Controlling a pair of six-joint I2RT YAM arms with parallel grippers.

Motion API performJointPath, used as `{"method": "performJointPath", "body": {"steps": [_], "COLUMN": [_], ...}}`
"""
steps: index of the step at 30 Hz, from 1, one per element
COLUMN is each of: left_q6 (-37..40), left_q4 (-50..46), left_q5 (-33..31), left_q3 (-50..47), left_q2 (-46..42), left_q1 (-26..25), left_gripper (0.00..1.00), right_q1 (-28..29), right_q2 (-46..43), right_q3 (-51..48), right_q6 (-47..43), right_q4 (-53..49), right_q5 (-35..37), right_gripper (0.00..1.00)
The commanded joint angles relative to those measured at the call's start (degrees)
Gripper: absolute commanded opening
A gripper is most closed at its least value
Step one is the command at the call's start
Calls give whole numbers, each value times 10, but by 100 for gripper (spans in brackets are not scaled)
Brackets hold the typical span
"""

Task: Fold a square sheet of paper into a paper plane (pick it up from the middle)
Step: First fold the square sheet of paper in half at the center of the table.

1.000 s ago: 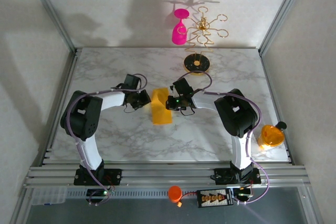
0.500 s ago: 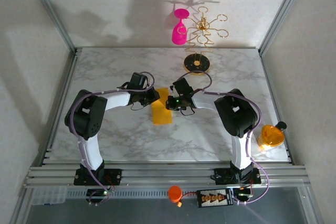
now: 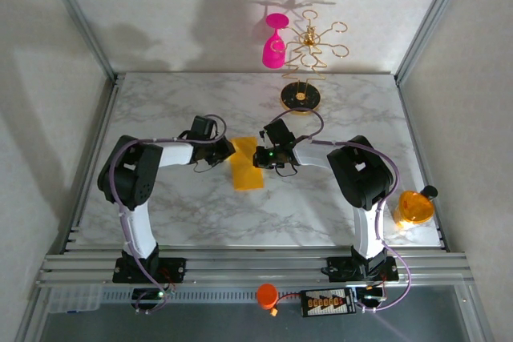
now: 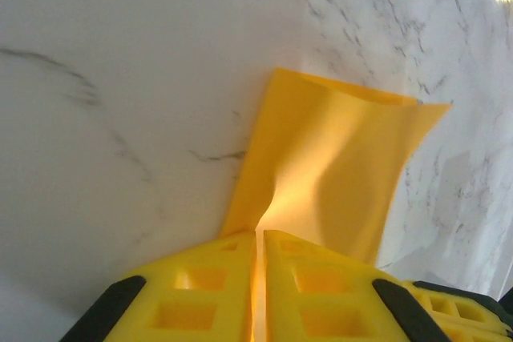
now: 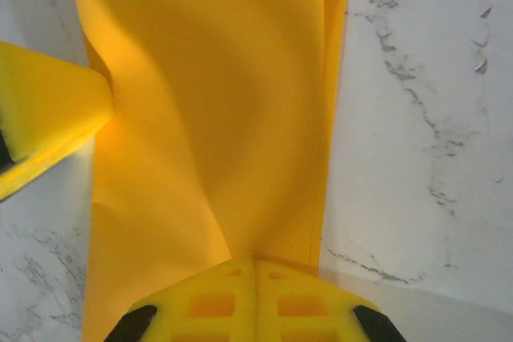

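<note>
The square sheet of paper (image 3: 247,163) is orange-yellow and lies mid-table, folded into an upright strip that bulges between the two grippers. My left gripper (image 3: 227,150) is at its left edge. In the left wrist view the yellow fingers (image 4: 260,238) touch the paper (image 4: 337,166), which buckles upward from them. My right gripper (image 3: 260,158) is shut on the strip's right edge. In the right wrist view its jaws (image 5: 255,262) hold the paper (image 5: 208,118), and a left fingertip (image 5: 48,110) presses in from the left. The paper plane is out of view.
A gold stand (image 3: 303,95) rises at the back of the marble table (image 3: 160,110), with a pink wine glass (image 3: 274,42) hanging from it. An orange translucent disc (image 3: 414,208) sits at the right edge. Metal frame rails run along the near edge.
My left gripper has moved right, in toward the paper's left edge, then eased back slightly. The strip looks about as wide as before. The right arm has stayed still.
</note>
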Motion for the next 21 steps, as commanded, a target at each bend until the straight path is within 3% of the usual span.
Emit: {"method": "performJointPath", "body": {"steps": [1,9,17,21], "left_q6": [27,4,-1,0], "left_q4": [-51,45,54,26], "left_q5": [-56,40,42,5], "left_q3": [-9,2,40,64], "left_q2": [-21,-53,11,38], "left_q1": [39,5,-19,-16], "left_gripper": [12,12,11,11], "right_q1": [-12,-12,-12,-12], "right_q2": [104,107,110,109], "right_q3": [-80,-73,-79,-81], "right_q6": [-22,-19,-17,-18], "right_q4": [-197,-198,-196,-197], "right_q5": [188,188,186,188], "right_gripper": [2,2,2,2]}}
